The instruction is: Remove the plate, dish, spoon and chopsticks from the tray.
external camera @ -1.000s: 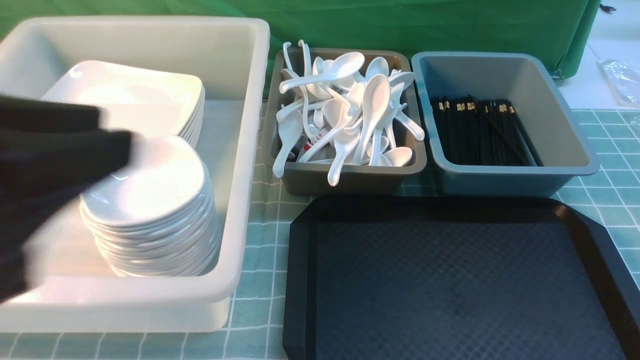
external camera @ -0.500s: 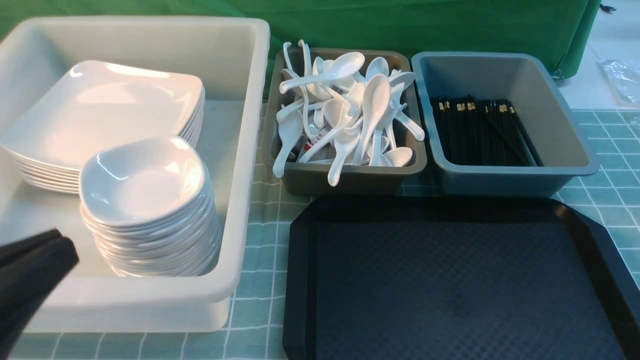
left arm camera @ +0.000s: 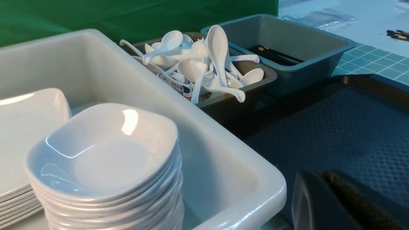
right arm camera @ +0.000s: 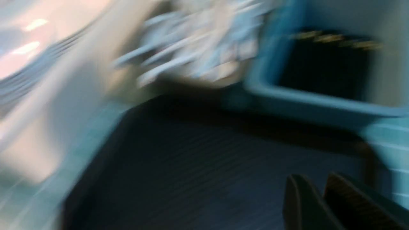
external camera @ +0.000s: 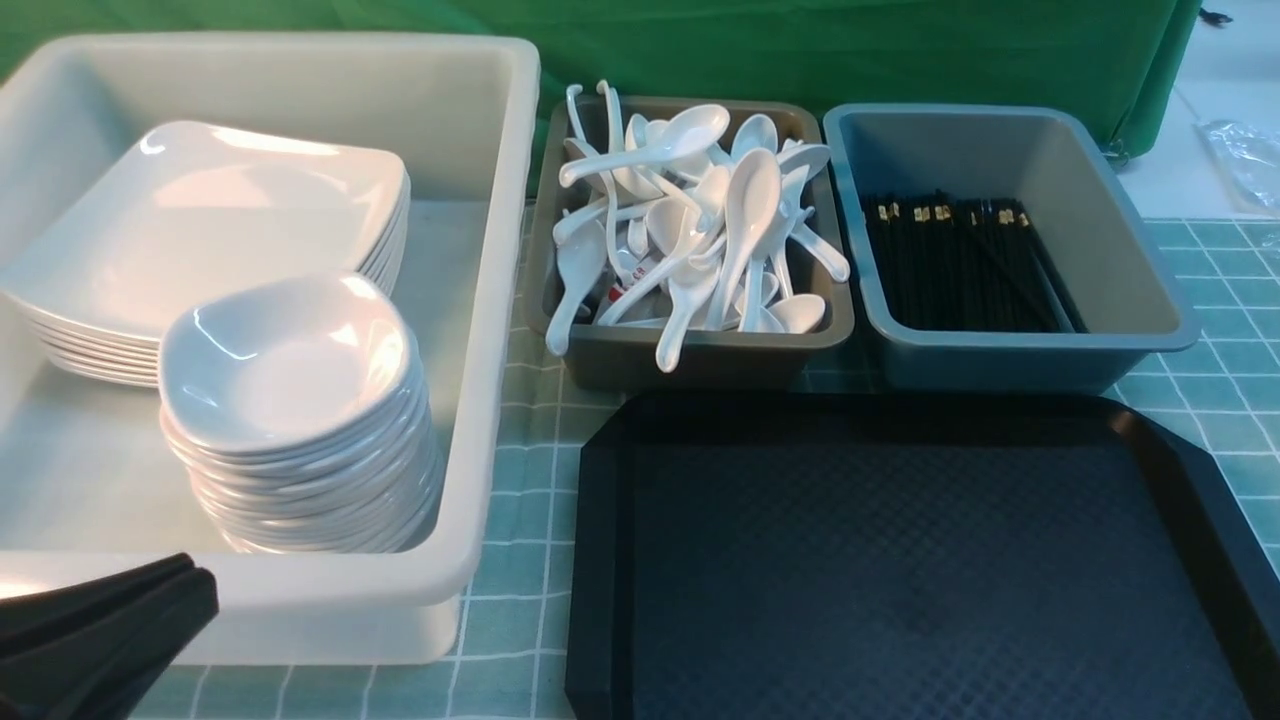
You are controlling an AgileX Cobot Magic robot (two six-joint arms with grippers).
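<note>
The left gripper (external camera: 190,590) has been lowered at the front edge of the white tub (external camera: 490,300), jaws shut and empty. The tray (external camera: 600,560) beside the tub is bare, so the clearing looks done. The right gripper (right arm camera: 319,191) shows a narrow gap, nothing held

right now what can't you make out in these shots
- Right gripper: right wrist view is motion-blurred, so its opening is unclear; absent from the front view.
- Tray: near edge cut off by the front view's lower border.
- Left gripper: mostly cut off at the front view's corner.
</note>
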